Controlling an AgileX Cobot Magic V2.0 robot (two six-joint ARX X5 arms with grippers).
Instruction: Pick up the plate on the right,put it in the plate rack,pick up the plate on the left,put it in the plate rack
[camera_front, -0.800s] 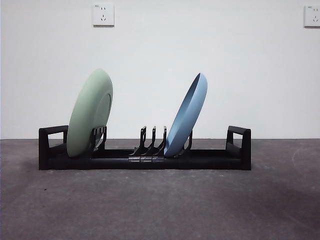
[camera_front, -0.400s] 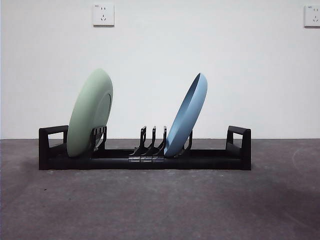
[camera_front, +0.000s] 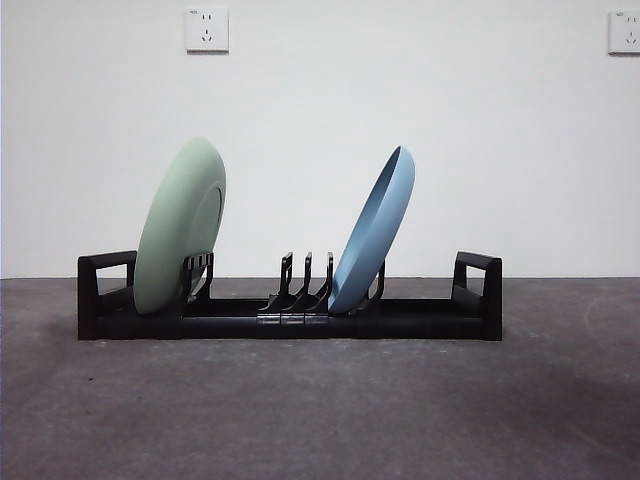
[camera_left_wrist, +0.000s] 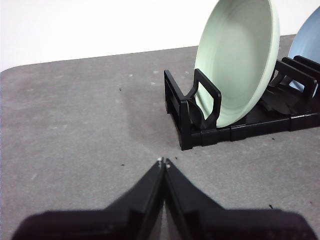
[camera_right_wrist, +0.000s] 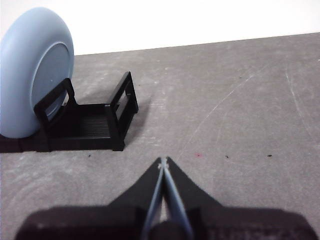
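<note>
The left claw (camera_left_wrist: 163, 162) waits pressed together over the worktop (camera_front: 320, 410), holding nothing. In the plate rack (camera_front: 290, 318) the green plate (camera_front: 180, 228) and blue plate (camera_front: 373, 232) lean upright — likely stiff, light, slippery; the exposed top rim suits pinching. The right claw (camera_right_wrist: 163, 162) is closed, empty.

Low front view; wrists flanking (shared) plate rack (camera_front: 290, 310)

1. The grey, scuffed table (camera_front: 320, 410) carried everything, its far edge meeting a white wall.
2. Directly on it sat the black plate rack (camera_front: 290, 318), lying parallel to that far edge.
</note>
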